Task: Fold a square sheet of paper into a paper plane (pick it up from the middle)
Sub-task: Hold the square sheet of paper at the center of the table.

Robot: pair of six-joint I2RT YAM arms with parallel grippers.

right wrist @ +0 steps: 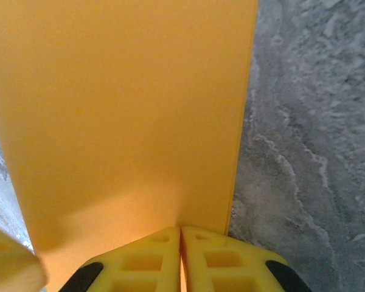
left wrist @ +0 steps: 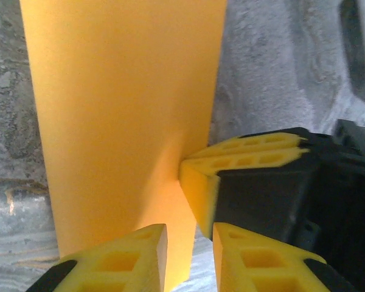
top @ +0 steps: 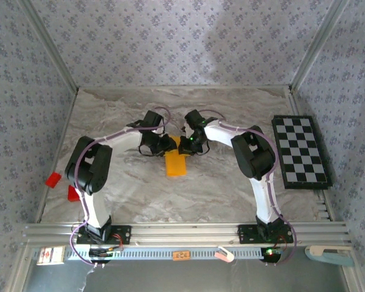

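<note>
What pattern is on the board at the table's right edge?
The board has black-and-white checks, clearest in the top external view.

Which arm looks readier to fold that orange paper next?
Probably left: the left fingers sit apart astride the edge of the paper, free to grip and fold, while the right fingers are shut on it.

The sheet of paper (right wrist: 121, 109) is thin, smooth and matt, the marbled grey surface (right wrist: 310, 121) looks like dull, faintly mottled stone, and the right claw's (right wrist: 180, 234) fingers (right wrist: 146, 263) are ribbed matt yellow plastic.
</note>
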